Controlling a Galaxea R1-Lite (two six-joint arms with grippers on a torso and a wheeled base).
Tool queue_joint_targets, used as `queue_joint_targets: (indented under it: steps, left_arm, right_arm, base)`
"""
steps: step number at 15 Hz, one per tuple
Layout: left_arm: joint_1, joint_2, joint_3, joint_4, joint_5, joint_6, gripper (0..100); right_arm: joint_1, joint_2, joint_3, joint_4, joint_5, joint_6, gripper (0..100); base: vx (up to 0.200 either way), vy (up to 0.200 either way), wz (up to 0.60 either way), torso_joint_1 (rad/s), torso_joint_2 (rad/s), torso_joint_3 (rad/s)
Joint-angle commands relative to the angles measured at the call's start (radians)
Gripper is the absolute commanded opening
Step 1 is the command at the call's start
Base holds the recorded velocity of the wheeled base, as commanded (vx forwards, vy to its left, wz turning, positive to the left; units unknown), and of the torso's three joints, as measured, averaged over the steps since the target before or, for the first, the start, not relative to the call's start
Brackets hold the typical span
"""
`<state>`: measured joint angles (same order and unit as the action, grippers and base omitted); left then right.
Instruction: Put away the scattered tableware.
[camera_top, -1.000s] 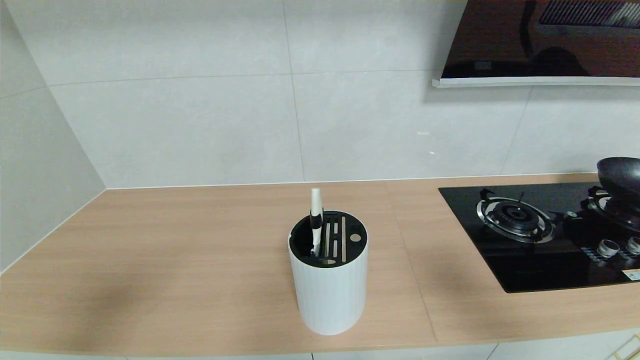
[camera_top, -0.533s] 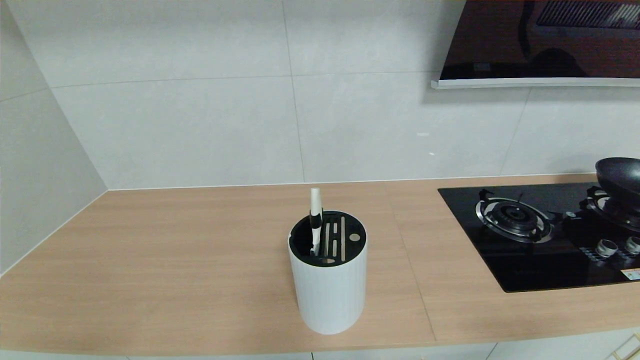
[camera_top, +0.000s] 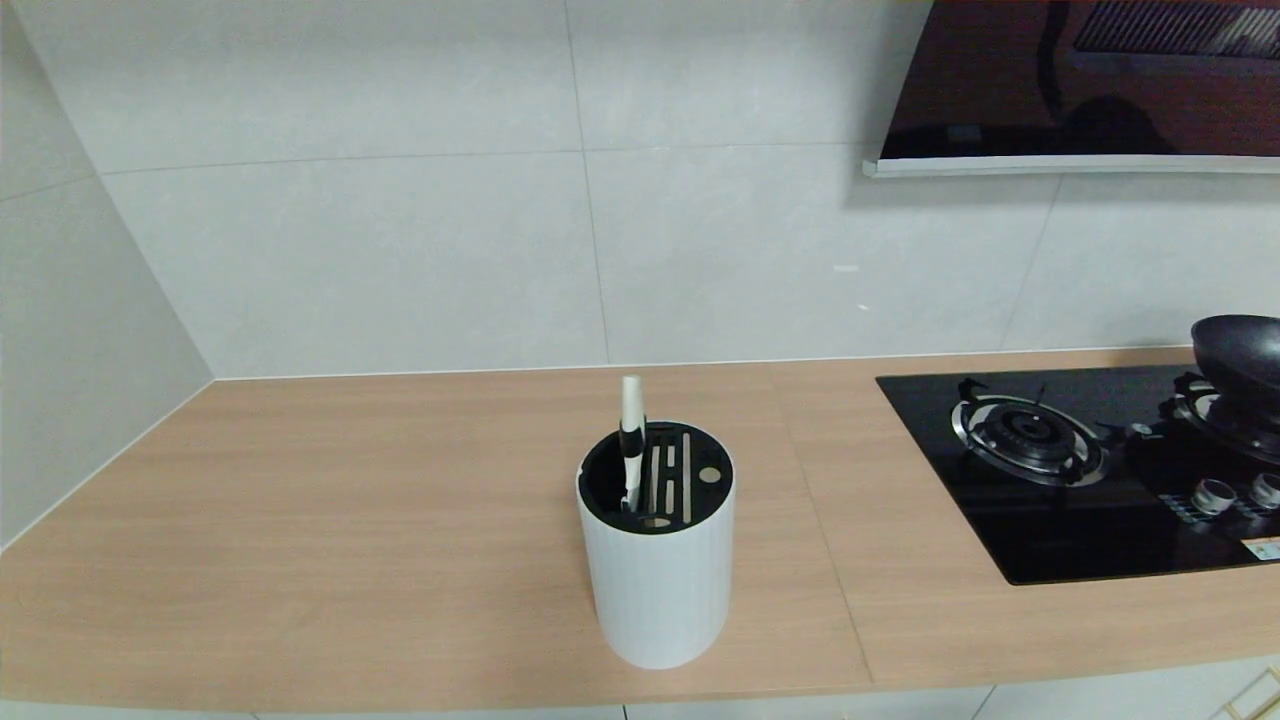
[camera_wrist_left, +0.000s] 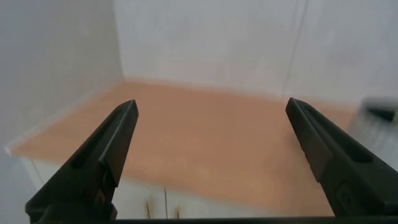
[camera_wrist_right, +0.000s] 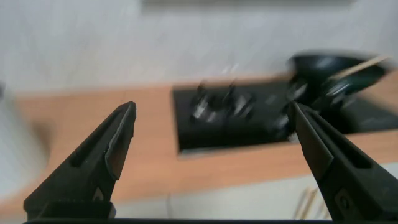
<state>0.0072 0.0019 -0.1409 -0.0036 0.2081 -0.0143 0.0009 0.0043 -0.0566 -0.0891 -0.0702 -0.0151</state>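
Observation:
A white ribbed cylindrical utensil holder (camera_top: 658, 575) with a black slotted top stands near the front edge of the wooden countertop (camera_top: 400, 520). A utensil with a white and black handle (camera_top: 631, 420) stands upright in the holder's open left compartment. My left gripper (camera_wrist_left: 211, 124) is open and holds nothing, off the counter's front edge, facing the wall corner. My right gripper (camera_wrist_right: 214, 127) is open and holds nothing, off the counter's front edge, facing the stove (camera_wrist_right: 249, 118).
A black gas stove (camera_top: 1090, 470) is set into the counter at the right, with a dark wok (camera_top: 1240, 350) on its far burner. A range hood (camera_top: 1080, 90) hangs above it. Tiled walls close off the back and the left.
The head view has shifted very slightly. Nothing on the counter has moved.

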Motion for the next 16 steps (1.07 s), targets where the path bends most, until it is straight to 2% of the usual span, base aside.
queue_joint_targets:
  steps: [1,3,4,5,7,8,10,13,16]
  left_arm:
    - [0.0,0.0,0.141,-0.058,-0.035,0.011,100]
    - [0.0,0.0,0.141,-0.026,-0.064,0.011,100]
    - [0.0,0.0,0.141,-0.022,-0.122,0.013,100]
    - [0.0,0.0,0.141,0.011,-0.179,0.036,100]
    - [0.0,0.0,0.141,0.011,-0.187,0.079,100]
    - [-0.001,0.0,0.141,0.011,-0.188,0.082,100]
    - [-0.003,0.0,0.141,0.01,-0.188,0.071,100]
    - [-0.003,0.0,0.141,0.007,-0.187,0.008,100]
    - [-0.003,0.0,0.141,0.007,-0.187,0.01,100]
  right_arm:
    - [-0.001,-0.004,0.057,0.028,0.018,-0.002,100]
    - [0.001,-0.004,0.057,0.042,0.033,0.001,100]
    - [0.002,-0.004,0.057,0.04,0.04,0.003,100]
    - [0.002,-0.004,0.057,0.039,0.041,0.0,100]
    - [0.002,-0.004,0.057,0.051,0.075,-0.016,100]
    - [0.002,-0.004,0.055,0.1,0.142,-0.034,100]
    - [0.002,-0.003,0.057,0.086,0.165,-0.034,100]
    - [0.002,-0.004,0.057,0.086,0.161,-0.026,100]
    - [0.002,-0.003,0.057,0.086,0.161,-0.026,100]
  base:
    - [0.0,0.0,0.0,0.0,0.0,0.0]
    - [0.0,0.0,0.0,0.0,0.0,0.0]
    - [0.0,0.0,0.0,0.0,0.0,0.0]
    - [0.0,0.0,0.0,0.0,0.0,0.0]
    - [0.0,0.0,0.0,0.0,0.0,0.0]
    - [0.0,0.0,0.0,0.0,0.0,0.0]
    - [0.0,0.0,0.0,0.0,0.0,0.0]
    - [0.0,0.0,0.0,0.0,0.0,0.0]
    - [0.0,0.0,0.0,0.0,0.0,0.0]
